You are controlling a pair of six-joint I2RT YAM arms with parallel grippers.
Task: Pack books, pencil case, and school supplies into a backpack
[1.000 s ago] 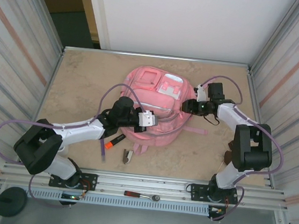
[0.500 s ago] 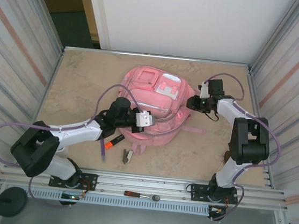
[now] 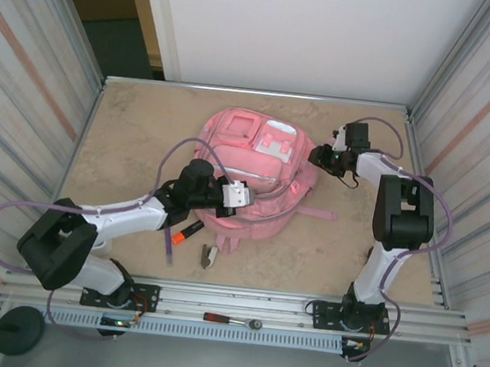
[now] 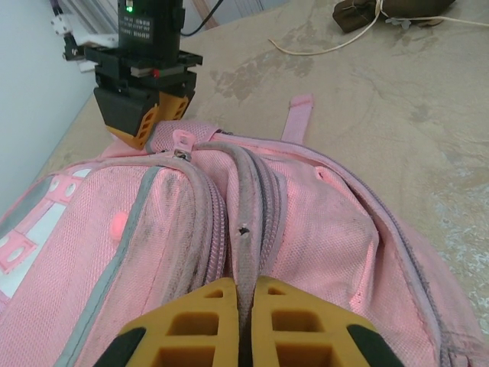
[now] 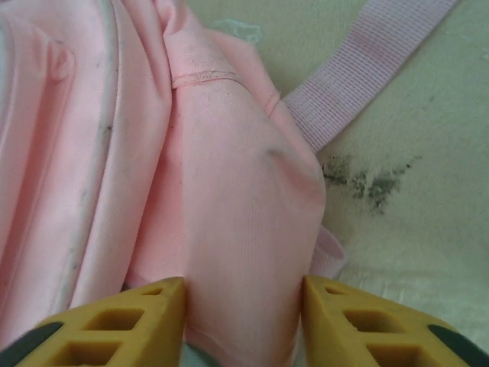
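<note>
A: Pinching anything, that left claw?
B: Yes, it's pressed together on a zip strip along the backpack's near side.
A: And the right claw?
B: It's still closing around a pink fold at the backpack's far right corner.
A: Where's the backpack?
B: Flat, mid-table. Highlighter, pen and clip lie near its front edge.

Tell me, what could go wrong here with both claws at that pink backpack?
The left gripper pinches only a thin strip by the zipper of the backpack; a pull might slip off or strain the seam. The right gripper straddles just a loose fold at the bag's corner, which could slide out. The orange highlighter and purple pen lie right by the backpack's near edge, so dragging it may scatter them.
</note>
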